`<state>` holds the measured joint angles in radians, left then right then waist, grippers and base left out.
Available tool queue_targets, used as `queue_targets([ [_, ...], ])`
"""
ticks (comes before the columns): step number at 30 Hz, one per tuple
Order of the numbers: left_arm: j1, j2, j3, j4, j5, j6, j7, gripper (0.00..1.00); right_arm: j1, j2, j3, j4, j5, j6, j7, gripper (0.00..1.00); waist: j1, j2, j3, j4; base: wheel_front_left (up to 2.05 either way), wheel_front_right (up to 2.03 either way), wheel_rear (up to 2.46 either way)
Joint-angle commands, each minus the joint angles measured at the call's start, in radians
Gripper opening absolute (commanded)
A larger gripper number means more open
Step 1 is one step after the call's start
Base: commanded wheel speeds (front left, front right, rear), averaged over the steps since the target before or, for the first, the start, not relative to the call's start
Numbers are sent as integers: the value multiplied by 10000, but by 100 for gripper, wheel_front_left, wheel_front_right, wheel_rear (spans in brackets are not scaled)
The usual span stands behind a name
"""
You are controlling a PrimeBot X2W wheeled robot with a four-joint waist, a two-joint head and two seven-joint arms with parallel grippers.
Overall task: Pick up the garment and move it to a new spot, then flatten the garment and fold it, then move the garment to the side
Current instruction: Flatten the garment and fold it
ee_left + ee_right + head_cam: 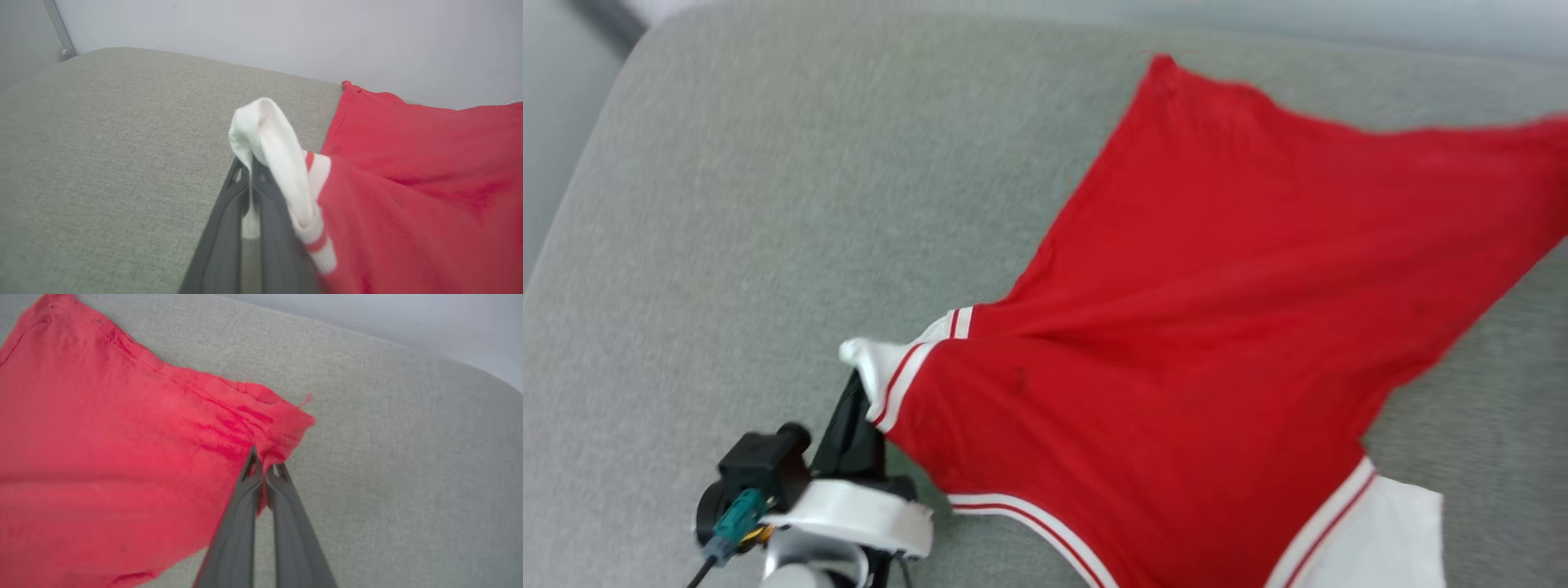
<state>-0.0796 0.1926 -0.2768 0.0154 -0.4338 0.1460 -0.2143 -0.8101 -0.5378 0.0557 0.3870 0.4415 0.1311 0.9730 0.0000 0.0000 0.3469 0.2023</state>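
Note:
The garment [1217, 327] is a bright red shirt with white sleeves and striped trim, stretched over a grey cushioned surface [727, 245]. My left gripper [858, 392] at the lower left is shut on the garment's white sleeve [269, 139], which bunches over the dark fingers [229, 228]. In the right wrist view my right gripper [263, 465] is shut on a red corner of the garment [122, 449], by its hem. The other white sleeve [1388, 531] lies at the lower right. No lettering shows.
The grey cushion [408, 477] has rounded edges and free room to the left of the garment. A pale wall [286, 32] rises behind it. A grey pole [57, 28] stands at the far left corner.

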Motion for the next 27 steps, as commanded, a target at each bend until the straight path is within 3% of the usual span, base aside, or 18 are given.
queue_targets([
  [1,173,104,95,-8,-42,72,24,0,485,-117,-4,-149,115,-7,45,0,0,0,-707,-635,0,0,0],
  [8,1161,458,739,-130,-414,515,261,0,4161,-416,-358,-1303,752,-9,504,0,0,0,-1771,-1847,0,0,0],
  [17,1850,809,941,-214,-642,748,881,0,8091,544,-966,-1829,1138,-10,755,0,0,0,-2436,-2902,0,0,0],
  [18,1854,848,956,-216,-647,753,915,0,8330,689,-1077,-1939,1134,-9,697,9,0,0,-2420,-2959,0,0,0],
  [19,1867,861,952,-199,-665,751,944,0,8570,821,-1155,-2024,1083,-9,675,33,0,0,-2411,-3005,0,0,0],
  [20,1881,865,953,-188,-689,756,966,0,8773,1036,-1287,-2095,1158,-9,622,88,0,0,-2415,-3040,0,0,0],
  [21,1902,882,943,-202,-692,751,1000,0,8874,1169,-1348,-2255,1147,-9,486,100,0,0,-2408,-3087,0,0,0],
  [27,1877,912,817,-360,-673,802,1179,0,8613,1777,-1987,-2808,915,-7,-930,100,0,0,-2266,-3198,0,0,0],
])
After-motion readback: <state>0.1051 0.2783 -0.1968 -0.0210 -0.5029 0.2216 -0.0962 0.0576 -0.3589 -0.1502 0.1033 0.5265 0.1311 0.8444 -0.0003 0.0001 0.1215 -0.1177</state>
